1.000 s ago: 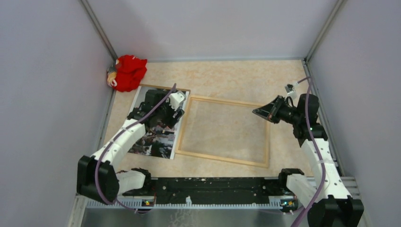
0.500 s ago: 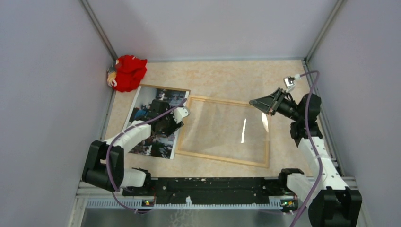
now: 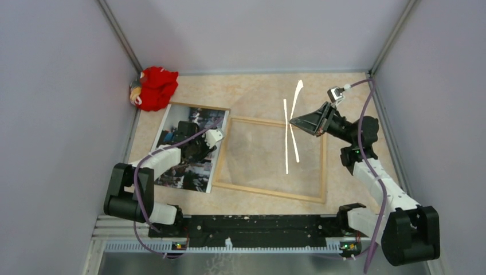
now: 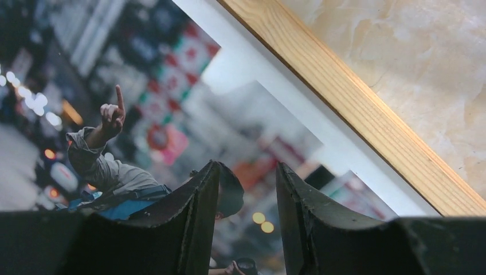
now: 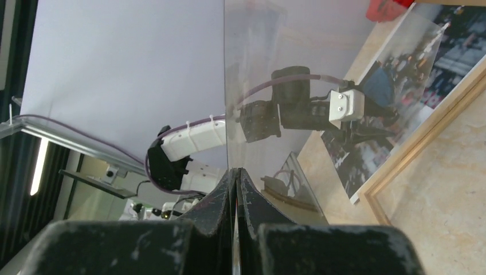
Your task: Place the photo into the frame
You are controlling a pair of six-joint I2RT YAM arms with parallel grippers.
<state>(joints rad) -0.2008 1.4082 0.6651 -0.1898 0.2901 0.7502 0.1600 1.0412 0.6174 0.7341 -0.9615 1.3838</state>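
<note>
The photo point(image 3: 186, 146), a crowd scene with a white border, lies flat on the left of the table on a brown backing board point(image 3: 200, 106). The light-wood frame point(image 3: 269, 192) lies to its right. My right gripper point(image 3: 295, 123) is shut on the edge of the clear pane point(image 3: 266, 137) and holds that side tilted up above the frame. In the right wrist view the pane point(image 5: 258, 80) rises from between the jaws of the right gripper point(image 5: 235, 172). My left gripper point(image 3: 207, 144) hovers low over the photo's right edge, its jaws point(image 4: 246, 166) partly apart with nothing between them; the photo point(image 4: 143, 86) and frame rail point(image 4: 355, 109) lie beyond.
A red plush toy point(image 3: 155, 87) sits in the back left corner by the photo's far end. Grey walls enclose the table on three sides. A black rail point(image 3: 258, 223) runs along the near edge between the arm bases.
The right gripper has risen and swung back-left, tilting the pane up off the frame. The left gripper has narrowed and drawn nearer along the photo's right edge.
</note>
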